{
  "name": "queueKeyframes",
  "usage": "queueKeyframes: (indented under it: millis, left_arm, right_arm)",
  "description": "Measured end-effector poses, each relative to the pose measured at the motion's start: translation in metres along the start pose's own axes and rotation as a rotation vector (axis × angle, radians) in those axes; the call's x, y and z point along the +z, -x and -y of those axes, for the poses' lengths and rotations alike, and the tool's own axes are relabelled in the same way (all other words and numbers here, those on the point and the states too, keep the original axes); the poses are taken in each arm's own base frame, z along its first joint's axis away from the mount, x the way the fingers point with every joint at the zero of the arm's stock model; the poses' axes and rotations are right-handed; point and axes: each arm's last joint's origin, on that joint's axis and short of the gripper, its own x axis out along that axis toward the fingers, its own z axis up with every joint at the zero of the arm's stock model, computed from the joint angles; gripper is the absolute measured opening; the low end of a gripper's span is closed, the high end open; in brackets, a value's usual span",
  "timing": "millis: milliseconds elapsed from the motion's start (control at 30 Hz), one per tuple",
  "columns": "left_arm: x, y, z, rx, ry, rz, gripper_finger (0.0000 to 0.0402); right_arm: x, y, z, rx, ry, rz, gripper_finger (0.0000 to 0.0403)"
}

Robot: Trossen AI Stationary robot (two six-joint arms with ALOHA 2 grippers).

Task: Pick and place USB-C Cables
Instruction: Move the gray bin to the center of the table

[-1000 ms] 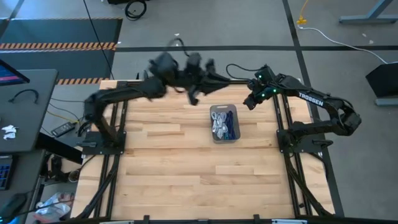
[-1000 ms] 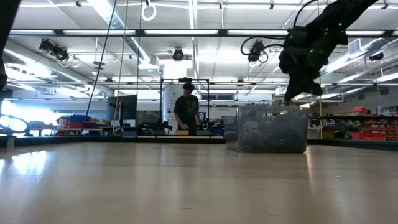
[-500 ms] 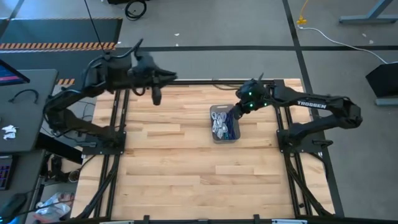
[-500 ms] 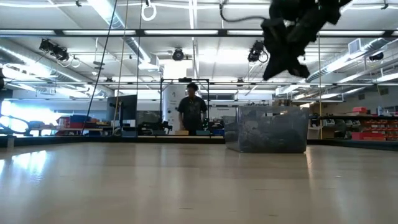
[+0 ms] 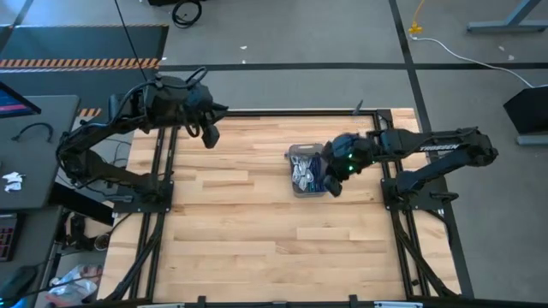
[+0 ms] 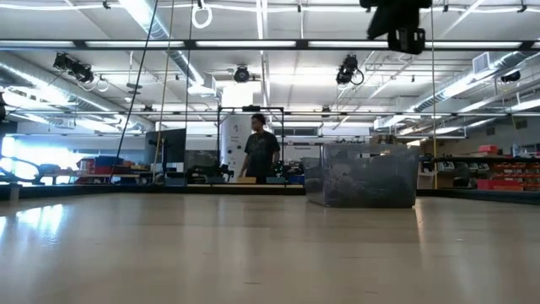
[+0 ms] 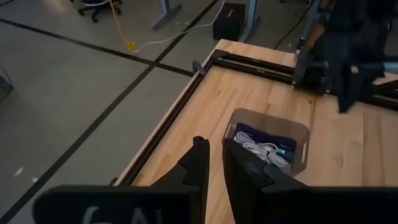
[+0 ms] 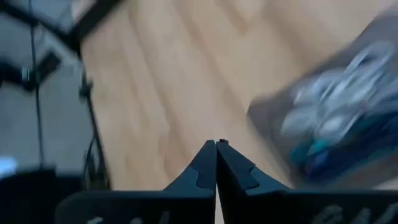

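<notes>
The USB-C cables [image 5: 306, 171] lie as white, dark blue and teal coils inside a grey translucent tray [image 5: 294, 152] right of the table's middle; they also show in the left wrist view [image 7: 264, 146] and blurred in the right wrist view [image 8: 336, 118]. My right gripper [image 5: 336, 185] hangs shut over the tray's right side, high above it in the low view [image 6: 403, 38], holding nothing. My left gripper [image 5: 210, 139] hovers near the table's far left corner, its fingers [image 7: 200, 158] a narrow gap apart and empty.
The tray [image 6: 363, 176] stands on the wooden table top. A black frame rail [image 5: 282, 111] runs along the far edge. The arm bases [image 5: 145, 184] sit at the left and right edges. A person [image 6: 261, 152] stands in the room far behind the table.
My left arm has drawn back from near the tray toward the table's far left corner. My right gripper has moved from the far right of the tray toward the near edge, and now stands over the tray's right side. The tray and cables have stayed put.
</notes>
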Motion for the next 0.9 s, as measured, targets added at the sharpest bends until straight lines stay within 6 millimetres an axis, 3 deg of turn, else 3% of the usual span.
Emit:
queueKeyframes:
  millis: [200, 467, 667, 900]
  left_arm:
    - [0.000, 0.000, 0.000, 0.000, 0.002, 0.005, 0.0050]
    - [0.000, 0.000, 0.000, 0.000, 0.023, 0.003, 0.0050]
    - [0.000, 0.000, 0.000, 0.000, 0.062, 0.002, 0.0050]
    - [0.000, 0.000, 0.000, -0.001, 0.066, 0.002, 0.0050]
  right_arm:
    - [-0.016, -0.023, 0.004, -0.088, -0.017, -0.236, 0.0048]
    - [-0.019, -0.067, 0.020, -0.248, 0.167, -0.425, 0.0116]
    - [-0.023, -0.098, 0.028, -0.255, 0.332, -0.547, 0.0122]
    - [-0.027, -0.119, 0.036, -0.260, 0.501, -0.644, 0.0122]
